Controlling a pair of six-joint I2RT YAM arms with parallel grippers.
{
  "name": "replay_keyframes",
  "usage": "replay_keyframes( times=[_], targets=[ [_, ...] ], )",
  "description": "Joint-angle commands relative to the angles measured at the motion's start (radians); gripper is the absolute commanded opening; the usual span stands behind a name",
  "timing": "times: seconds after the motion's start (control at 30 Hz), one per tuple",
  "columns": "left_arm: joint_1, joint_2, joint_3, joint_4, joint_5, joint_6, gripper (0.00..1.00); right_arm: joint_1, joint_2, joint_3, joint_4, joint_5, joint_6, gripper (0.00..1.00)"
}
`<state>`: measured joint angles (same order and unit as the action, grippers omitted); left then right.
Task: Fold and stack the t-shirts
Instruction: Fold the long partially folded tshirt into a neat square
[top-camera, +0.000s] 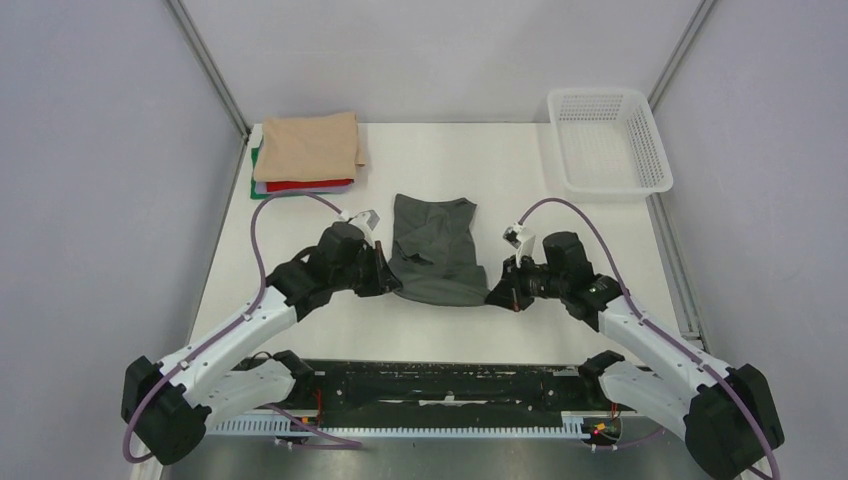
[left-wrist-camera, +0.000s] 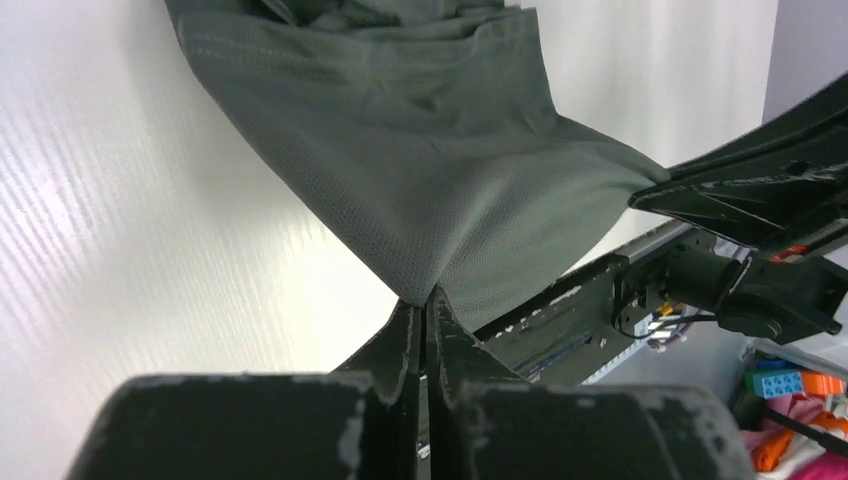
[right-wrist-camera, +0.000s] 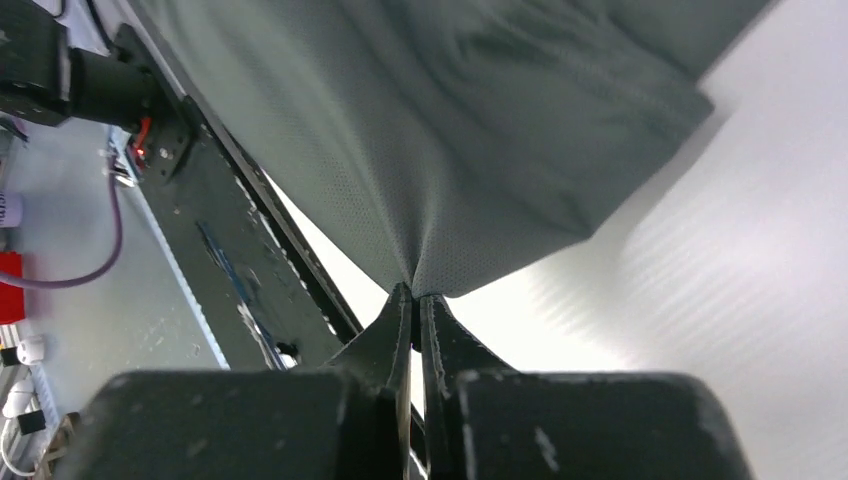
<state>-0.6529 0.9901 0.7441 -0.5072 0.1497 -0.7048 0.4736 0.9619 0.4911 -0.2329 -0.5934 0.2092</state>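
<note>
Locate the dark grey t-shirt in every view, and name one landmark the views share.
Top external: the dark grey t-shirt lies mid-picture.
Left wrist: upper middle, its edge pinched in the left gripper.
Right wrist: upper middle, pinched in the right gripper.
Shared landmark: the black rail beyond the held edge.

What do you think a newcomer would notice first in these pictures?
The dark grey t-shirt at mid-table, its near corners pinched by the left end effector and right end effector. Then the folded stack, tan shirt on top, far left, and the white basket far right.
</note>
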Motion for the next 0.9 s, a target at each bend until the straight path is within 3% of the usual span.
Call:
replay_keyframes(
  times=[0.0,0.3,0.87],
  targets=[
    [0.006,-0.008,0.046,-0.016,-0.108,-0.054,0.02,-0.007,0.021,0.095,0.117,-0.071,0.048,0.0],
    [0.156,0.086,0.146,0.089,-0.137,-0.047,0.02,-0.104,0.211,0.216,0.35,-0.185,0.186,0.0],
    [0.335,0.515,0.43,0.213,-0.051,-0.002,0.02,-0.239,0.635,0.476,0.512,-0.249,0.265,0.0]
  ],
)
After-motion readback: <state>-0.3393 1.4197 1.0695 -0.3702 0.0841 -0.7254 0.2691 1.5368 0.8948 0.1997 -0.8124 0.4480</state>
